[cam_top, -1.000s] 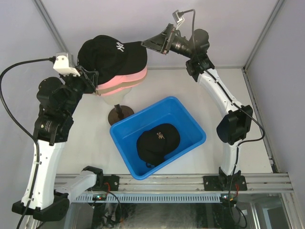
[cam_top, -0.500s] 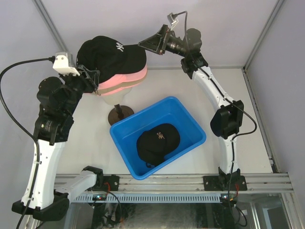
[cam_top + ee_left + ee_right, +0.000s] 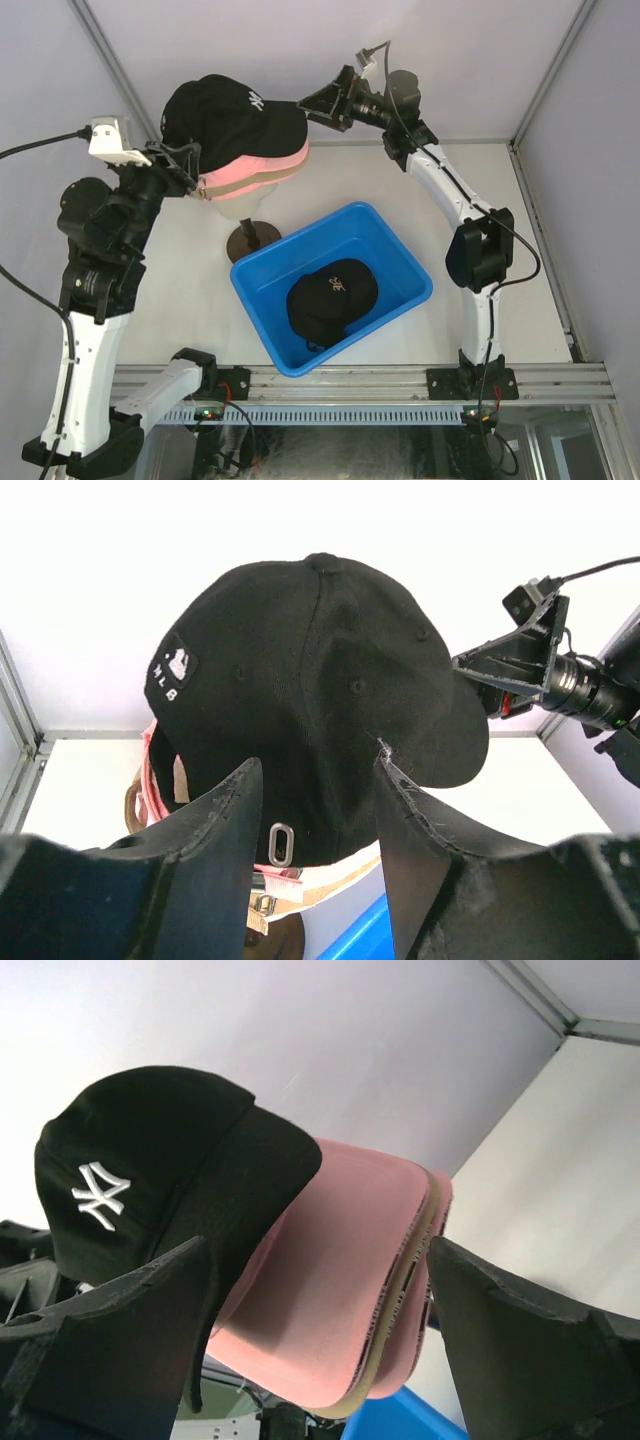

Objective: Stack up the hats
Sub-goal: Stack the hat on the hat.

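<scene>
Though my left gripper (image 3: 315, 760) stands half open behind the NY cap (image 3: 330, 680) atop the pink cap (image 3: 340, 1280), and my right gripper (image 3: 318, 1245) gapes at their brims, both empty, the other black cap (image 3: 333, 297) lies low in the blue bin (image 3: 400, 250), likelier my right arm's reach.

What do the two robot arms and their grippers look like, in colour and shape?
The left arm and right arm have white shells and black joints. A white camera box with a black cable sits at the left wrist. The left gripper and right gripper have black, wedge-shaped fingers.
</scene>
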Tool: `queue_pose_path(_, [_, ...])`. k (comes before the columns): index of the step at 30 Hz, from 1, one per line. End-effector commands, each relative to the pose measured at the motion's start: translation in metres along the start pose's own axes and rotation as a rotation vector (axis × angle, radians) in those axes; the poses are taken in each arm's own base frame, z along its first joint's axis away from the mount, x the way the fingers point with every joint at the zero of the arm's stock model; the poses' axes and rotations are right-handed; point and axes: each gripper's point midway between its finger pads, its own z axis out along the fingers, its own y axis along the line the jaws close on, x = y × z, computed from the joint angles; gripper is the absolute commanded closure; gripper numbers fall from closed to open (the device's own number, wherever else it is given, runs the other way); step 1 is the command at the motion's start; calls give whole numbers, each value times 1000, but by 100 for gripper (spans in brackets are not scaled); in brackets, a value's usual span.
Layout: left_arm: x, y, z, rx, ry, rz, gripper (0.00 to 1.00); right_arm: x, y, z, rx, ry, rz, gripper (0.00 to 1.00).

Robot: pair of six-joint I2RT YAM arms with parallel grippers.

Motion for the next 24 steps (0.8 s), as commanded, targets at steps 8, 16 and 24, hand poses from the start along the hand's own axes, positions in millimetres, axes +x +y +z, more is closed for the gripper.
queue_pose_path(8, [-25,0,-16,0,-112,-6,45,-26,65,-28,-4,-93,-58,12])
queue_pose_path(16, [-45,14,-28,-82,-205,-25,43,-29,92,-32,3,-111,-55,12])
queue_pose_path(24, [-90,10,-15,-94,-322,-25,40,-22,124,-28,40,-125,-19,12])
